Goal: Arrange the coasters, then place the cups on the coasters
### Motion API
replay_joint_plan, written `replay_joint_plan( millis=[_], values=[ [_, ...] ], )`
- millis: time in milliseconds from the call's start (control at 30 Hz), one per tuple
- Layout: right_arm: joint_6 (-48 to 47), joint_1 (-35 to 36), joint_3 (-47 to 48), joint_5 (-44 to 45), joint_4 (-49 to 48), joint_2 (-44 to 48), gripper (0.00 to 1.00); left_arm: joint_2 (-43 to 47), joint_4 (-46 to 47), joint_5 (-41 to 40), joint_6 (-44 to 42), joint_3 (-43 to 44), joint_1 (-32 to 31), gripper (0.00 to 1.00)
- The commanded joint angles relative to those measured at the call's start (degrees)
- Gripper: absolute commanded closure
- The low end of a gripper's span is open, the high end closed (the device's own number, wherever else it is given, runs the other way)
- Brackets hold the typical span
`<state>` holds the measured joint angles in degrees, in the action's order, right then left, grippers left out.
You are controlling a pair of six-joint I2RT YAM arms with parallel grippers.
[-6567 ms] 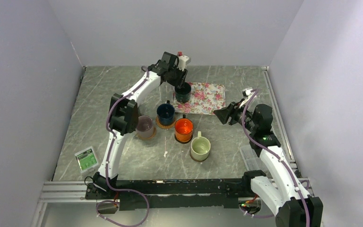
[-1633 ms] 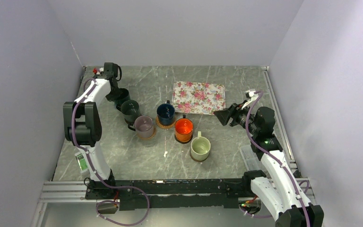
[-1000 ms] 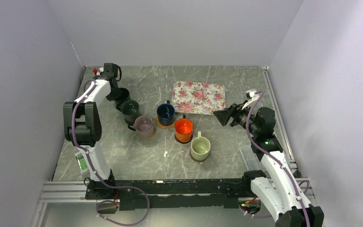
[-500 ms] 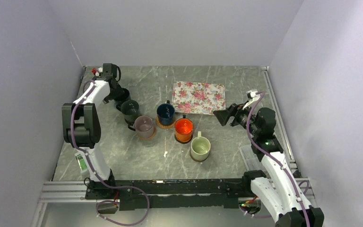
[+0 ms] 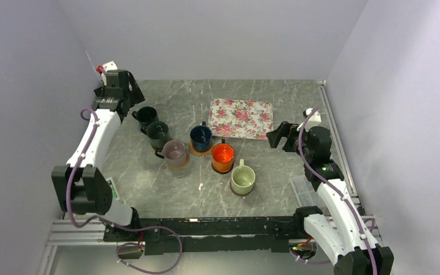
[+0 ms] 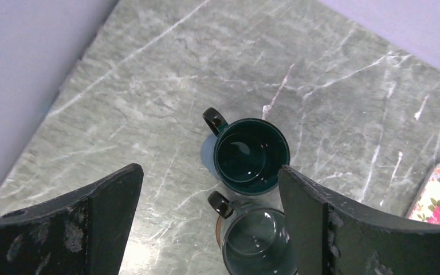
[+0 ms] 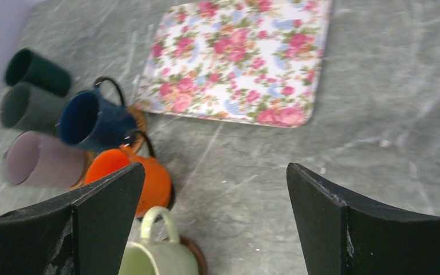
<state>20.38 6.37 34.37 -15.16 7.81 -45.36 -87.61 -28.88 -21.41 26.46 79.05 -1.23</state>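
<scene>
**Asker:** Where are your fingers?

**Me:** My left gripper (image 6: pixel 209 171) hangs over the far left of the table (image 5: pixel 275 192), fingers spread wide and holding nothing. Below it the dark green cup (image 6: pixel 252 156) stands upright on a grey-blue coaster (image 6: pixel 208 157), handle pointing left. The dark grey cup (image 6: pixel 258 243) stands just nearer, close against it.

**Asker:** And the right?

**Me:** My right gripper (image 7: pixel 215 169) is spread wide too and empty. It is in the air beside the near right corner of the floral mat (image 7: pixel 238 63).

**Asker:** The other cups?

**Me:** The mauve cup (image 5: pixel 175 152), navy cup (image 5: pixel 200 136), orange cup (image 5: pixel 223 156) and cream cup (image 5: pixel 243 180) cluster mid-table. The navy one sits on a tan woven coaster (image 7: pixel 141 121), the cream on a dark brown coaster (image 7: pixel 197 258).
</scene>
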Motion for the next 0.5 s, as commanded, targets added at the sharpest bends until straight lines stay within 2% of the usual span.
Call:
replay_joint_plan(
  millis=[0,100,200,467],
  values=[
    [-2.34,-0.29,4.38,14.25,4.19,1.53,0.0,7.56,1.34,-4.27,-9.97,-1.48,-3.35,0.06],
    [-4.18,-0.31,5.16,20.28,5.41,4.37,0.0,11.29,-1.93,-6.19,-12.59,-1.49,-5.85,0.06],
    [-6.65,-0.26,4.52,22.36,4.66,8.51,0.0,17.0,-2.56,-5.13,-14.92,-4.4,-7.53,0.06],
    [-10.15,-0.23,-1.88,20.43,-2.54,21.77,0.0,36.42,5.05,7.73,-18.15,-18.75,-8.6,0.06]
  ],
)
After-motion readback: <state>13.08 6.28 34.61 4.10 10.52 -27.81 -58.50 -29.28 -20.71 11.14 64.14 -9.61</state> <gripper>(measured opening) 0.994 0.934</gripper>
